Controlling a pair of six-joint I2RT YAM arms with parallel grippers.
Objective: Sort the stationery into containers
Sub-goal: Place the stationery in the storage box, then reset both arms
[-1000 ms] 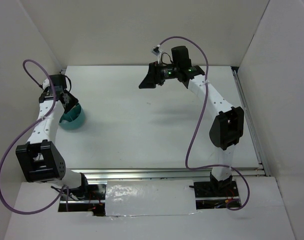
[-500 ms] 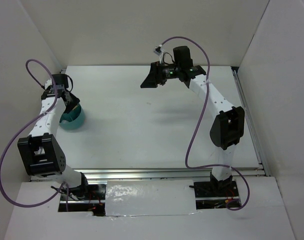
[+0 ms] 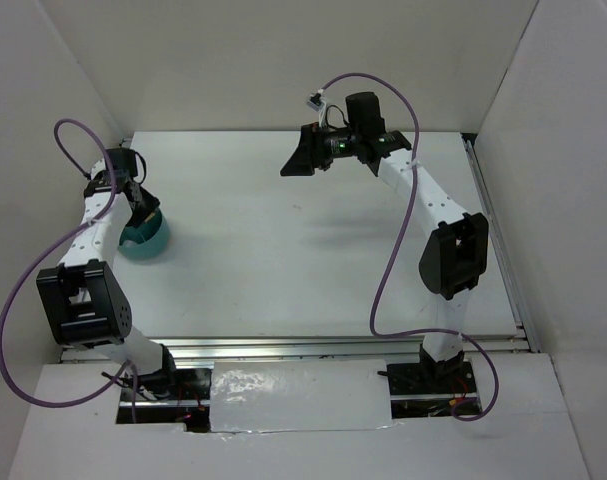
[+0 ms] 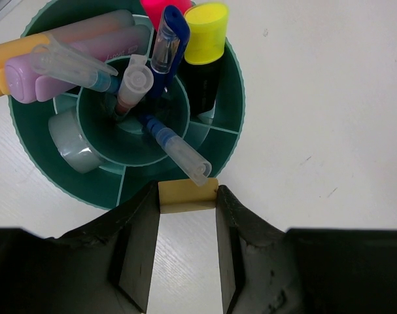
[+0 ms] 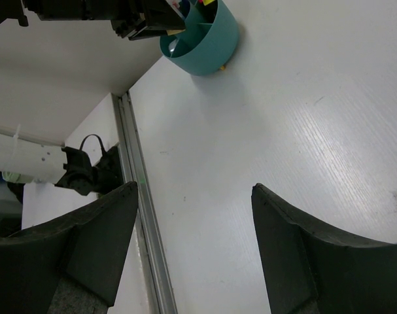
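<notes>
A round teal cup (image 4: 232, 85) with an inner ring and outer compartments stands at the table's left side (image 3: 155, 244). In it are an orange marker (image 4: 61, 36), a purple-pink marker (image 4: 74, 62), a black marker with a yellow cap (image 4: 205, 39), a blue pen (image 4: 167, 46), a clear-capped pen (image 4: 178, 150) and a clear tape ring (image 4: 74, 140). My left gripper (image 4: 187, 204) is shut on a small tan eraser (image 4: 188, 196), held at the fingertips just above the cup's near rim. My right gripper (image 5: 195, 190) hangs open and empty, high over the back of the table (image 3: 295, 162).
White walls close in the table on three sides. A metal rail (image 5: 142, 216) runs along the table's edge in the right wrist view. The cup (image 5: 214, 42) and the left gripper (image 5: 146, 19) show far off in that view.
The left arm's wrist and elbow have shifted slightly to the right over the cup, still holding the eraser. The right arm has barely moved.
</notes>
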